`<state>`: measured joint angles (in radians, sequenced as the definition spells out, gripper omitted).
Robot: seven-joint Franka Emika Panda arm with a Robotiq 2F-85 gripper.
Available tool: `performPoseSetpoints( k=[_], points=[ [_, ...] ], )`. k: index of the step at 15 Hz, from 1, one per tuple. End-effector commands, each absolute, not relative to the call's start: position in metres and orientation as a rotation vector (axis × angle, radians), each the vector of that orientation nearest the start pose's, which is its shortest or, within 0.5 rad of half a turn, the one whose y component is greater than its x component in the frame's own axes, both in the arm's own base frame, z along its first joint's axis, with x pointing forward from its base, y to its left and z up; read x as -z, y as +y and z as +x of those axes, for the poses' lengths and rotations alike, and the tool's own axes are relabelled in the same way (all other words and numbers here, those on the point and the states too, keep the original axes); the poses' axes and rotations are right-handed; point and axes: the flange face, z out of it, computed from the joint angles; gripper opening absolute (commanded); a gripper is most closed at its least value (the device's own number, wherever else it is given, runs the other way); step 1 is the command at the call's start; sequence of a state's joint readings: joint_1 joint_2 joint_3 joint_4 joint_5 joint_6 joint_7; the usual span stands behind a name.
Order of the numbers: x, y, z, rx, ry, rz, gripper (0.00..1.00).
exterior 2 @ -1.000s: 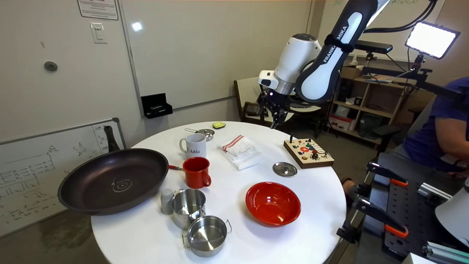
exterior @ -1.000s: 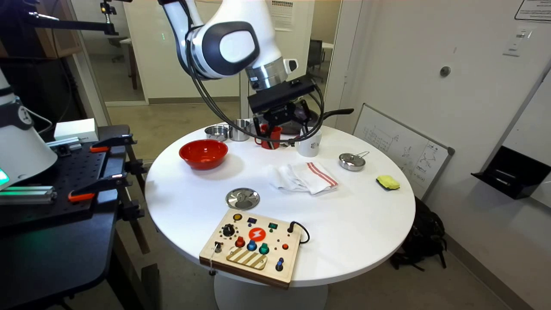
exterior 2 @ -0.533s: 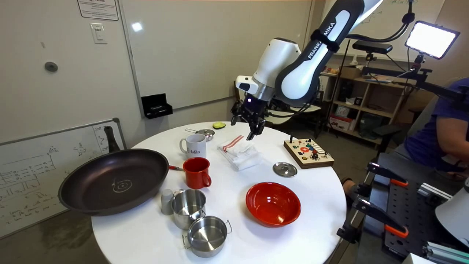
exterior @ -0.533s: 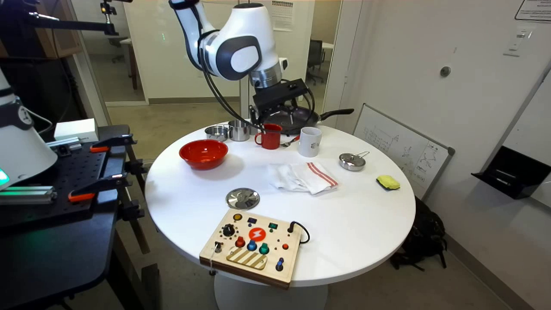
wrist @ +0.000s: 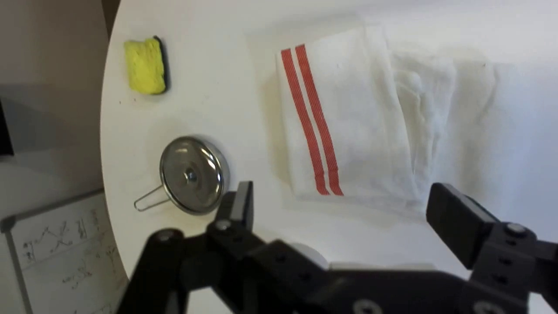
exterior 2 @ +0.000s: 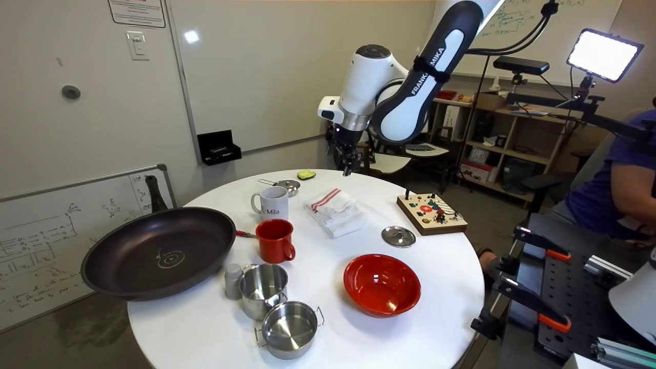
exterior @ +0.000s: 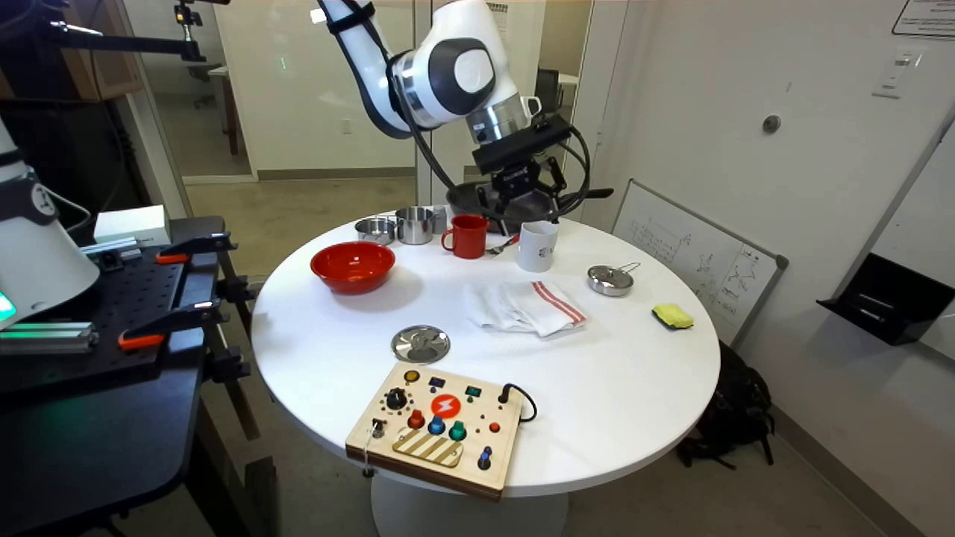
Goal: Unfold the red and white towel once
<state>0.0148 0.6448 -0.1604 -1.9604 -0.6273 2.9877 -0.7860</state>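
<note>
The pincer (wrist: 342, 192) hangs above the table (exterior: 612, 388), its fingers spread with a wide gap between them. The red and white towel (wrist: 357, 113) lies on the table below the pincer; in the wrist view it shows past the fingertips and apart from them. It is folded over, fairly smooth where two red stripes run along one edge and rumpled toward the opposite side. The striped edge is the part nearer the finger on the left of that view, the rumpled part nearer the finger on the right. Just past that left finger sits a small lidded steel pan (wrist: 192, 174) with a wire handle, and farther from the pincer is a yellow sponge (wrist: 144, 67) with a dark side. In an exterior view a white mug (exterior 2: 272, 203) and a red mug (exterior 2: 271, 238) stand lower than the pincer on the table, while a large dark frying pan (exterior 2: 159, 251), a red bowl (exterior 2: 382, 289) and a two-handled steel pan (exterior 2: 290, 330) are all well apart from it.
</note>
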Motion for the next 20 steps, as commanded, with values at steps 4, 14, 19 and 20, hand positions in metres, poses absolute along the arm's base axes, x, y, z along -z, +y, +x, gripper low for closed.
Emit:
performPoseSetpoints(
  k=[4, 14, 19, 20],
  points=[
    [-0.14, -0.019, 0.632, 0.053, -2.043, -2.798, 1.0],
    [-0.085, -0.042, 0.647, 0.003, -1.879, -2.799, 1.0],
    [-0.073, -0.038, 0.651, 0.057, -1.888, -2.742, 1.0],
    [-0.072, -0.035, 0.651, 0.056, -1.905, -2.726, 1.0]
  ],
)
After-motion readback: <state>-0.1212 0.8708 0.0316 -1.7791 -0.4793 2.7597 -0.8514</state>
